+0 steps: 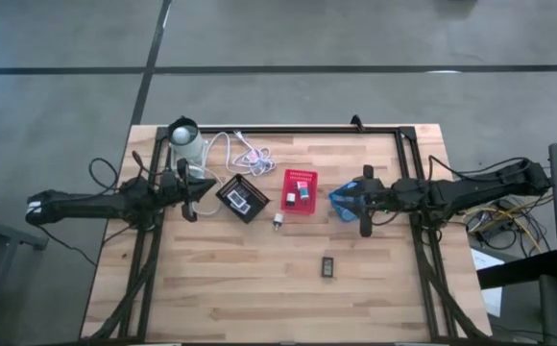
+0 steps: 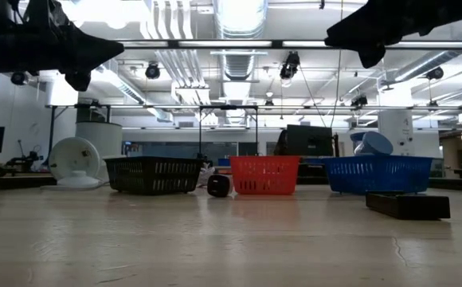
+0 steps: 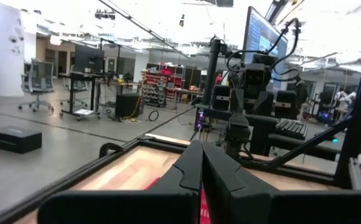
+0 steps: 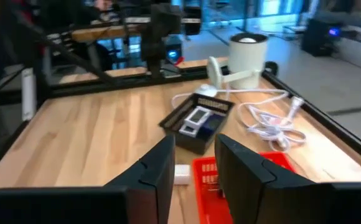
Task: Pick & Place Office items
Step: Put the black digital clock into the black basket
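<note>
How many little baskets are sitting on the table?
3. The black basket is nearest the white lamp, the red basket sits in the middle, and the blue basket lies partly under the right arm's end effector.

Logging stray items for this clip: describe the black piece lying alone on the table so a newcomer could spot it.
Start from the row of mesh bins, black, red and blue, across the table's middle. Go from the red bin toward the near edge. The black block lies there flat on bare wood, alone, outside any bin, dark and rectangular.
</note>
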